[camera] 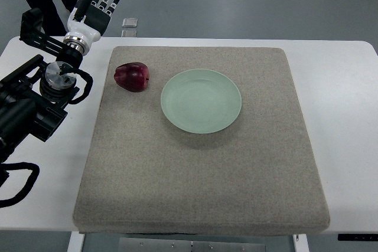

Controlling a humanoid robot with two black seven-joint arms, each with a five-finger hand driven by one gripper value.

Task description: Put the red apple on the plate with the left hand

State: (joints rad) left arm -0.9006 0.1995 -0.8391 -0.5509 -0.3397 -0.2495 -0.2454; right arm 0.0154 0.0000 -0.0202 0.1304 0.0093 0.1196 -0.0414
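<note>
The dark red apple (132, 77) had a smooth, glossy skin. The pale green round plate (201, 100) looked smooth with a soft sheen. Under both lay a grey-brown felt-like cloth mat (201, 175), matt and rough, on a smooth white table (348, 122). The left hand (94, 9) at far left was glossy white and black plastic.

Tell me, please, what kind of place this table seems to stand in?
Probably a robotics lab or test room: a white table with a grey mat staged with one apple and a plate, on a bare grey floor.
</note>
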